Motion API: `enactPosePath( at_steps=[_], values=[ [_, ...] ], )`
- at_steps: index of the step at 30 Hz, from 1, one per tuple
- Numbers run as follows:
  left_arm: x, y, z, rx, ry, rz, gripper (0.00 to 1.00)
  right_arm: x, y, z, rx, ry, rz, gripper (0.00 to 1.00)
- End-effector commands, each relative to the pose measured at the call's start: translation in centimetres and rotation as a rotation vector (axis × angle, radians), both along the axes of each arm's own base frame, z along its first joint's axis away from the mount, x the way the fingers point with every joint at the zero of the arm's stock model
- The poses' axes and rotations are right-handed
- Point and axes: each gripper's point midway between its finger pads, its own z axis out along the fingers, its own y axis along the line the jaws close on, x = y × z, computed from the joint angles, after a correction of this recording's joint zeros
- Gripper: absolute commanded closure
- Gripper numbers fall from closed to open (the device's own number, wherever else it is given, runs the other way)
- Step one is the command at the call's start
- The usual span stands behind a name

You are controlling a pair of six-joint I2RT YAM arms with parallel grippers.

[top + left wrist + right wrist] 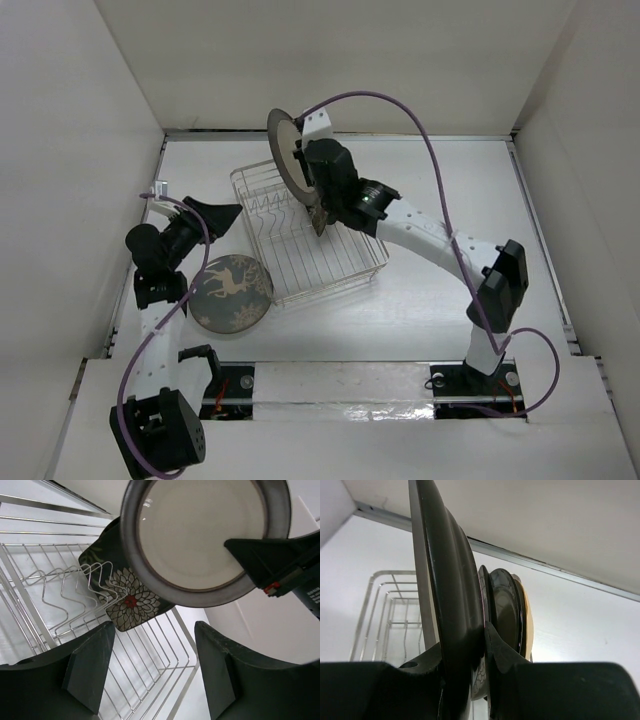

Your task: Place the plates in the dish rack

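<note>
My right gripper (303,160) is shut on a round dark-rimmed plate with a cream centre (283,150), holding it upright on edge above the far part of the dish rack (340,265). In the right wrist view the plate (447,595) is edge-on between my fingers, with a dark plate (502,610) and a tan plate (527,615) standing behind it. The left wrist view shows the held plate (200,530) above the black floral plate (131,602) standing in the rack's prongs (75,587). My left gripper (222,215) is open and empty beside the rack's left side. The grey deer plate (232,292) lies flat on the table.
White walls enclose the table on the left, back and right. The rack's near half (325,270) holds no plates. The right arm's purple cable (420,130) arcs over the back right. The deer plate lies just left of the rack's near corner.
</note>
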Motion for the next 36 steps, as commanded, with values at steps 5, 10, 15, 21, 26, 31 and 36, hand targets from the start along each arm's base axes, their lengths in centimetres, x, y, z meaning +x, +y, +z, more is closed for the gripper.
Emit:
enactPosePath(
  at_steps=[5,10,15,21,26,31,36],
  values=[
    [-0.6,-1.0,0.9,-0.009,-0.065,-0.066,0.42,1.7,-1.0,5.0,-0.019,-0.155,-0.154,1.00],
    [-0.6,-1.0,0.9,-0.013,-0.064,-0.071,0.43,2.4,-0.6,4.1,-0.053,-0.155,-0.168,1.00],
    [-0.5,-1.1,0.9,-0.019,-0.062,-0.079,0.44,2.6,-0.4,3.6,-0.061,-0.151,-0.172,1.00],
    [-0.3,-0.9,0.7,-0.025,-0.051,-0.065,0.45,3.6,0.0,0.4,-0.081,-0.092,-0.163,1.00],
    [0.1,-0.3,-0.2,-0.020,-0.018,-0.016,0.47,3.4,1.1,-3.1,-0.060,-0.028,-0.121,1.00],
    [0.4,0.2,-0.6,-0.009,-0.004,0.020,0.48,3.3,1.5,-5.7,-0.060,0.008,-0.106,1.00],
    [0.8,0.8,-1.2,0.007,0.024,0.052,0.49,3.2,1.0,-5.5,-0.051,-0.003,-0.126,1.00]
  ],
)
